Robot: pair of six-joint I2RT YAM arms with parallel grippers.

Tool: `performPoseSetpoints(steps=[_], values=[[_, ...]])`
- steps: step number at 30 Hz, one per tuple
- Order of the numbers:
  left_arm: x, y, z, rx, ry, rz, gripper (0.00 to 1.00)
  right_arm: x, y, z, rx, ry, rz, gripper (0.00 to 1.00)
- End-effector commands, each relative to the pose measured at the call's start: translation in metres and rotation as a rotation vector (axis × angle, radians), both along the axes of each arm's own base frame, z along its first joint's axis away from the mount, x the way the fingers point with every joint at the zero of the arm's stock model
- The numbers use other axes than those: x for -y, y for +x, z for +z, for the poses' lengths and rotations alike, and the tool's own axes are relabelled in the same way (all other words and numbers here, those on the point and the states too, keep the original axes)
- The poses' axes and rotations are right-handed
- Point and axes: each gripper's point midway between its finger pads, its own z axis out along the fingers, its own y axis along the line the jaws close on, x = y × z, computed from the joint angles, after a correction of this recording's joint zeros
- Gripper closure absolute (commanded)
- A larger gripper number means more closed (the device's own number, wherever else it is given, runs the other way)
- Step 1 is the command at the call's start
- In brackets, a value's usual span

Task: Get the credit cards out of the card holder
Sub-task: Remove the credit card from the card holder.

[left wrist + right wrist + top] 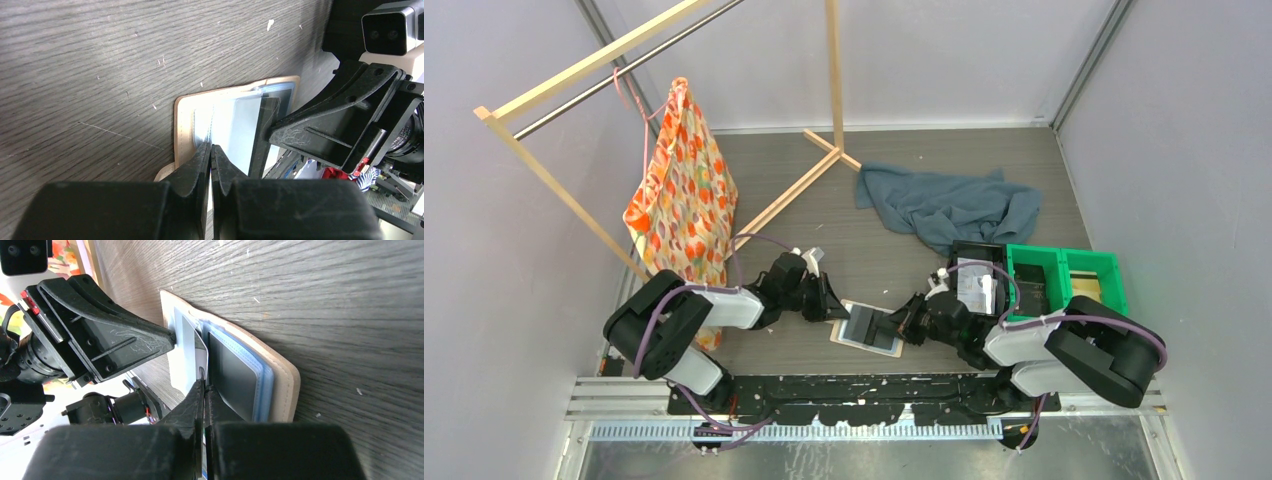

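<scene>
The tan card holder (848, 336) lies open on the table between both arms. My left gripper (835, 307) comes in from the left. In its wrist view it (212, 146) is shut on a pale blue-grey inner leaf of the holder (183, 125). My right gripper (895, 325) comes in from the right. Its jaws (203, 382) are shut on the thin edge of a credit card (201, 371) standing up from the holder (286, 385). That card (261, 135) shows edge-on in the left wrist view. Another dark grey card (235, 375) lies in the blue pocket.
A green bin (1064, 278) and a black tray (976, 268) stand behind the right arm. A blue-grey cloth (949, 205) lies behind them. A wooden rack (824, 160) with a patterned bag (682, 190) stands at the back left.
</scene>
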Motion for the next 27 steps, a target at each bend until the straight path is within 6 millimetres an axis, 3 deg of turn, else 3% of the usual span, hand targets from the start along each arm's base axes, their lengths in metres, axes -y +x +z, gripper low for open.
performPoseSetpoints(steps=[1,10,16,20,27], values=[[-0.056,-0.025,-0.058,-0.112,0.27,0.069,0.92,0.01,0.0,-0.009,0.001,-0.037,-0.024,0.99],[-0.058,-0.022,-0.049,-0.089,0.273,0.071,0.92,0.029,-0.005,-0.009,0.011,-0.086,-0.057,0.99],[-0.056,-0.018,-0.034,-0.062,0.261,0.065,0.92,0.043,-0.008,0.008,0.056,-0.111,-0.065,0.99],[-0.054,-0.015,-0.012,-0.022,0.242,0.055,0.9,0.048,-0.007,0.03,0.115,-0.096,-0.07,0.99],[-0.056,-0.008,0.039,0.09,0.22,0.048,0.85,0.044,-0.007,0.048,0.152,-0.094,-0.034,0.99]])
